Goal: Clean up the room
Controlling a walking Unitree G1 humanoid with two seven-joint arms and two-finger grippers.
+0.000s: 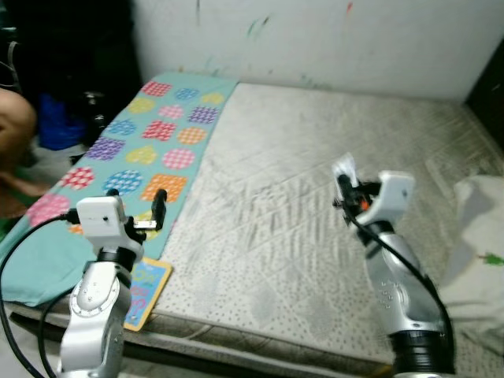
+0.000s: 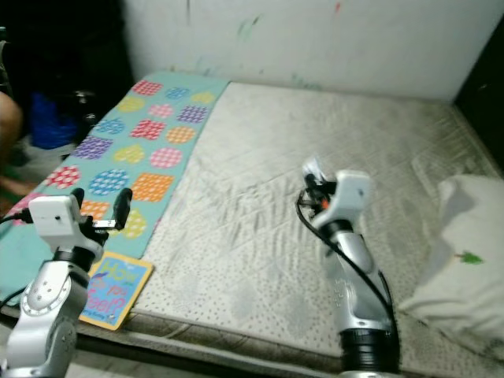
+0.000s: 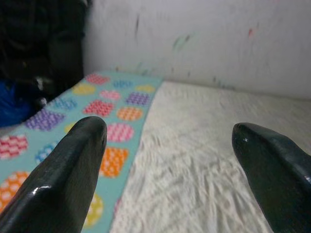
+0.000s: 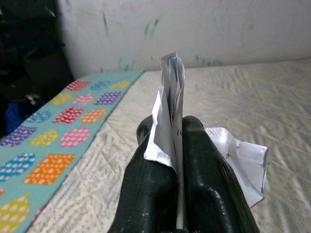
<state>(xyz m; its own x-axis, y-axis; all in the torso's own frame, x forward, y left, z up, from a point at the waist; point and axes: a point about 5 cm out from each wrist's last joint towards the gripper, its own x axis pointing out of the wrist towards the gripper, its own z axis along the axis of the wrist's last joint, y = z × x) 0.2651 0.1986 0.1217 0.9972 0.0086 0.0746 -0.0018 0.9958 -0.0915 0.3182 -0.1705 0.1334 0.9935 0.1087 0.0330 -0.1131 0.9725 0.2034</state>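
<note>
My right gripper [image 1: 344,183] is raised over the middle of the bare mattress [image 1: 315,197] and is shut on a crumpled white paper [image 4: 167,104], which sticks out past the fingertips [image 4: 192,128]. My left gripper [image 1: 153,206] is open and holds nothing; it hovers above the near left part of the bed, over the teal blanket [image 1: 150,134] with coloured hearts. In the left wrist view its two black fingers [image 3: 68,170] stand wide apart. A colourful children's book [image 2: 114,290] lies at the near left edge of the mattress, below the left arm.
A white pillow [image 2: 461,252] lies at the right edge of the bed. A marked white wall [image 1: 315,39] runs behind it. Part of a person [image 1: 16,126] and dark clutter with a blue object [image 1: 59,126] are at the far left.
</note>
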